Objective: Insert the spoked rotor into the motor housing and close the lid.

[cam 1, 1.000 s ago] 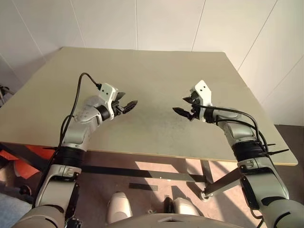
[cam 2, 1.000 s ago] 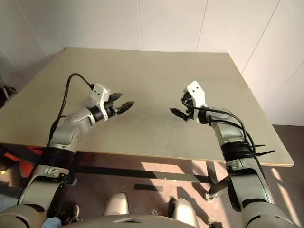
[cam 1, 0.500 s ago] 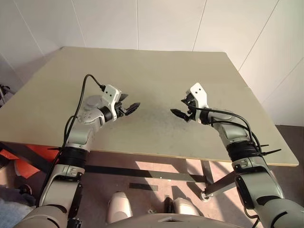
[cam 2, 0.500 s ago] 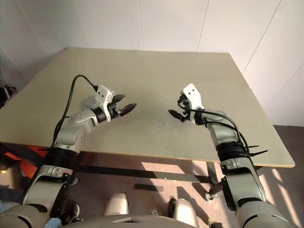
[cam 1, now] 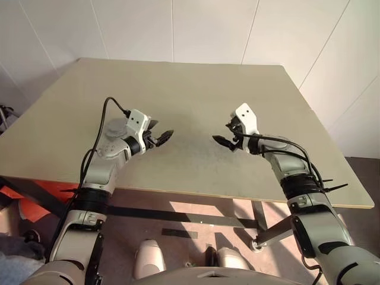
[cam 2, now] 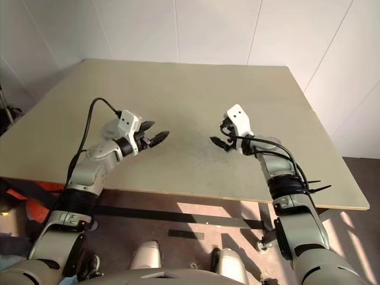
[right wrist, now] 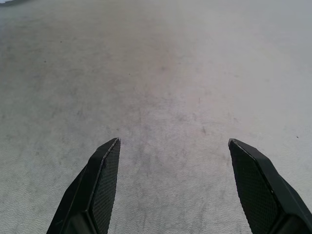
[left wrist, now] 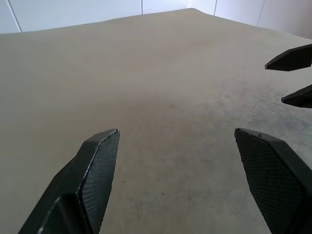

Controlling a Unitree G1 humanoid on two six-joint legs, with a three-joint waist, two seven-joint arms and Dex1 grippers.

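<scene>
Left eye view takes in a broad, pale beige rectangular table (cam 1: 196,89) with a matt, faintly scuffed top, set against white panelled walls (cam 1: 208,29). A black cable (cam 1: 104,122) loops up from the left forearm to the white wrist block. Over the table's near half, the left gripper (cam 1: 159,136) hangs just above the surface, its two black fingers spread apart and holding nothing, aimed toward the middle. Well apart from it, the right gripper (cam 1: 224,138) faces back toward it, tilted slightly down, fingers likewise spread and empty. Left wrist view shows that gripper's textured black fingertips (left wrist: 97,165) wide apart over the beige surface, with the right gripper's tips at the edge. The rotor, housing and lid cannot be placed from these views.
</scene>
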